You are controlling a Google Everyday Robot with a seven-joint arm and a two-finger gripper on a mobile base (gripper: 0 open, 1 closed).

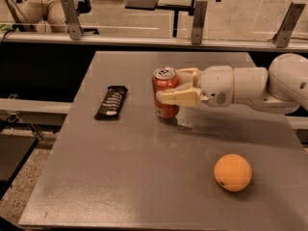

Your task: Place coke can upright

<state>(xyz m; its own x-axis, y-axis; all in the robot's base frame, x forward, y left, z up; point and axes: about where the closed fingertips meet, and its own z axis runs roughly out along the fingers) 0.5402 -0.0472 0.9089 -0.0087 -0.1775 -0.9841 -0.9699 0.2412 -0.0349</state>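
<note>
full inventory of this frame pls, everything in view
coke can: 1, red with silver top, upright on the table centre
snack bar packet: 1, black, lying flat left of the can
orange: 1, orange, front right of the table
table: 1, grey, bears all three
metal posts: 3, grey, along the barrier behind the table
seated person: 1, tan clothes, far top left
arm: 1, white, reaching in from the right
gripper: 1, cream, fingers opening around the can
</note>
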